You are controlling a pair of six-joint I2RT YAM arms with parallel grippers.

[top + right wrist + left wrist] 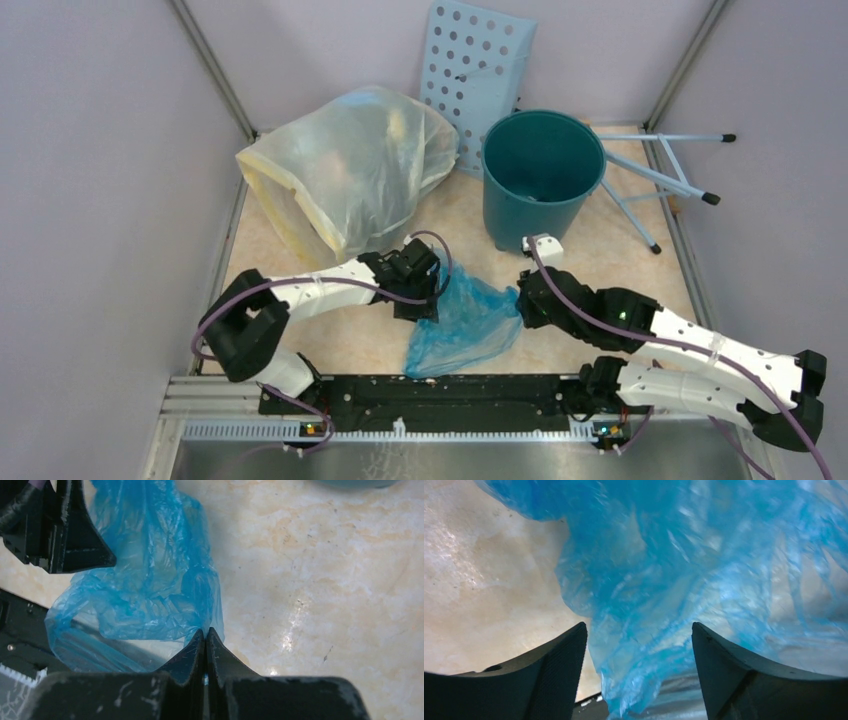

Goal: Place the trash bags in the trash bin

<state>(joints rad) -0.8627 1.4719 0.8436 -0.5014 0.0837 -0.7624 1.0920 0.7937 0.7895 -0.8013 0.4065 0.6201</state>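
Though crumpled, trash bag point(465, 325) seemingly lengthwise near-to-far.

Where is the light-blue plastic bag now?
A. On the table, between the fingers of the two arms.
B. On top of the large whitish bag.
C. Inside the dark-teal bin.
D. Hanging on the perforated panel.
A: the light-blue bag lies crumpled on the table, the left fingers at one side of it and the right fingers at the other, short of the bin.
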